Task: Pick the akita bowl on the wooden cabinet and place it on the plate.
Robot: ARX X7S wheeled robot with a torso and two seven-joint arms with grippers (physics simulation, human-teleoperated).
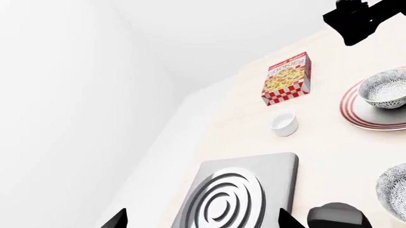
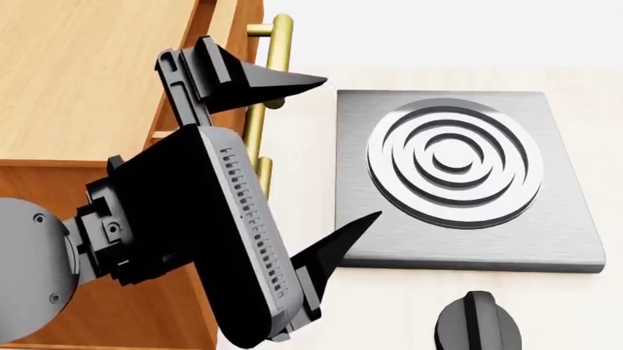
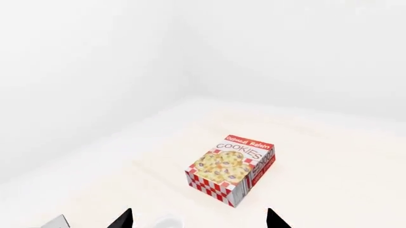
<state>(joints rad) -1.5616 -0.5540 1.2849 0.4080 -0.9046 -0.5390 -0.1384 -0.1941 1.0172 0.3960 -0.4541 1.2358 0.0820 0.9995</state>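
A leaf-patterned akita bowl (image 1: 383,89) sits upright on the red-ringed plate (image 1: 355,111) in the left wrist view. A look-alike bowl (image 1: 394,190) stands on the table, cut off by that view's edge. The head view shows the wooden cabinet (image 2: 87,80) at the left with no bowl on the visible part of its top. My left gripper (image 2: 341,149) hangs open and empty beside the cabinet's brass handle (image 2: 268,65), over the stove's edge; its tips (image 1: 203,221) frame the stove. My right gripper (image 3: 199,219) is open and empty above the pale table.
A grey square stove (image 2: 457,175) with a ring burner lies right of the cabinet, a black knob (image 2: 477,321) near its front. A cookies box (image 3: 231,173) lies flat on the table, a small plain white cup (image 1: 283,122) beside it. White walls close the far side.
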